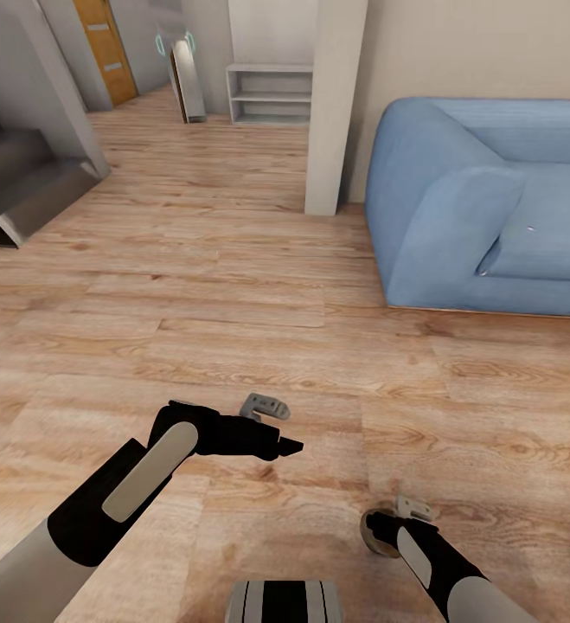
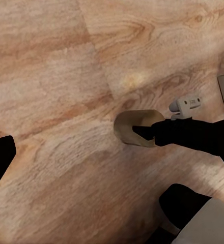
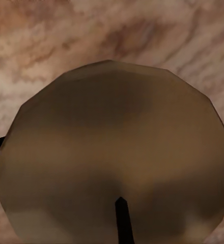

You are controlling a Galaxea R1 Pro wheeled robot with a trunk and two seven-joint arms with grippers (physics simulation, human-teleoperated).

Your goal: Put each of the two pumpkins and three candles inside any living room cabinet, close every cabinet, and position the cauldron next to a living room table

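Observation:
One candle [image 1: 372, 529] is in view, a stubby beige-grey cylinder held low over the plank floor with my right gripper [image 1: 390, 526] shut on it. In the right wrist view the candle [image 3: 114, 152] sits very close to the camera, its dark wick showing and black finger edges at its sides. The left wrist view looks across at that same candle [image 2: 134, 127] in the black right gripper. My left gripper [image 1: 276, 433] hovers over bare floor to the left of it, open and holding nothing. The pumpkins, cabinet, cauldron and table are out of view.
A blue sofa [image 1: 492, 199] stands at the right. A pale square pillar [image 1: 335, 104] rises just left of it. Grey stairs [image 1: 25, 173] are at the far left, with a low white shelf [image 1: 269, 93] and an orange door [image 1: 107, 48] at the back. Wood floor stretches ahead.

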